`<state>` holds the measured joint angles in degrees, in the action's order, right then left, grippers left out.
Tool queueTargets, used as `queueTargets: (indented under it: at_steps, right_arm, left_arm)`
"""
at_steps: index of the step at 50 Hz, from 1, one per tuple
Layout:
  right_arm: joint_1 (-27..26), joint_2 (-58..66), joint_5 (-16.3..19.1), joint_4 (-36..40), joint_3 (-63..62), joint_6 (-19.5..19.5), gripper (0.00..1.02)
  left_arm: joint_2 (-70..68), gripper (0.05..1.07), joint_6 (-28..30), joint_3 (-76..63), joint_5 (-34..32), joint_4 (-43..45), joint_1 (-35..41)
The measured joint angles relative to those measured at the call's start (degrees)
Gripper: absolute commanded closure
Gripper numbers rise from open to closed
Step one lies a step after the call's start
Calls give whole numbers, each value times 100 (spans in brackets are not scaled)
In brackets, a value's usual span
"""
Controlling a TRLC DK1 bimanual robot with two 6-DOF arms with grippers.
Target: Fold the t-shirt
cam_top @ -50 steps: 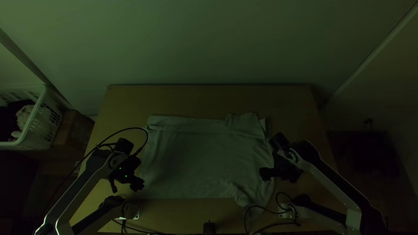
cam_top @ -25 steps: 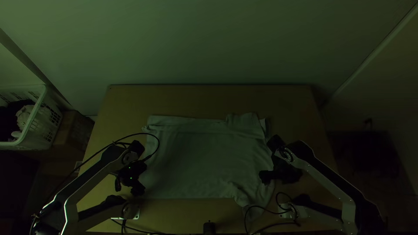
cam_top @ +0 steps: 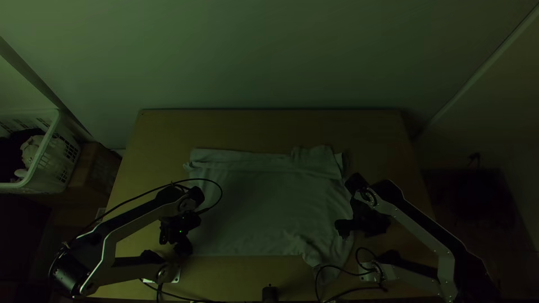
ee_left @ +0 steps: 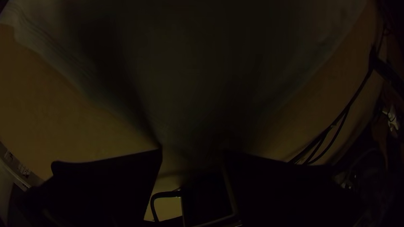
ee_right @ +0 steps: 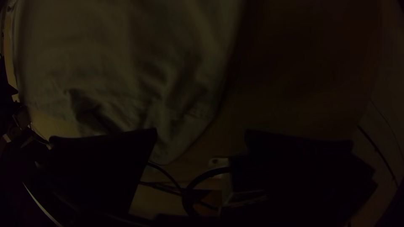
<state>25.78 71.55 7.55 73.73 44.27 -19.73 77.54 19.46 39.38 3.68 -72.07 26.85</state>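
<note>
See wooden tabletop (cam_top: 269,128) above and beside T-shirt (cam_top: 258,202), spread lower centre, upper edge folded. Find left gripper (cam_top: 183,247) at its lower-left corner, right gripper (cam_top: 342,227) over its right edge, both with fingers apart.

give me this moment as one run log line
pale cloth t-shirt: spread, rumpled near right | black left gripper: jaws apart, at near-left corner | black right gripper: jaws apart, over right edge | fold: unfinished

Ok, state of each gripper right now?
Left gripper: open, at a corner of the t-shirt.
Right gripper: open, holding nothing.
</note>
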Motion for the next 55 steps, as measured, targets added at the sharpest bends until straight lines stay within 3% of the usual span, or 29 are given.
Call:
queueTargets:
  at_steps: [7, 9, 11, 12, 27, 30, 41, 47, 55]
  right_arm:
    - [-173, 142, 13, -122, -52, 142, 10]
    - [-240, 188, 46, -164, -105, 184, 10]
    - [-278, 212, 81, -199, -162, 212, 10]
    - [-289, 223, 90, -210, -188, 225, 10]
    - [-271, 476, 240, -321, -391, 286, 10]
    - [-195, 542, 271, -319, -485, 286, 16]
    - [269, 625, 402, -319, -645, 286, 17]
    - [446, 780, 535, -358, -647, 284, 36]
    - [855, 800, 553, -577, -695, 284, 51]
  left_arm:
    - [133, 52, -61, 0, 2, 35, 232]
    - [133, 68, -72, 0, 4, 39, 302]
    - [133, 98, -85, 0, 2, 42, 369]
    - [133, 106, -85, 0, 2, 44, 393]
    - [131, 104, -153, 7, 0, 166, 417]
    - [131, 104, -151, 24, 0, 170, 378]
    - [131, 104, -151, 63, 0, 188, 188]
    - [129, 104, -151, 72, 0, 190, 173]
    - [122, 104, -151, 83, 0, 195, 162]
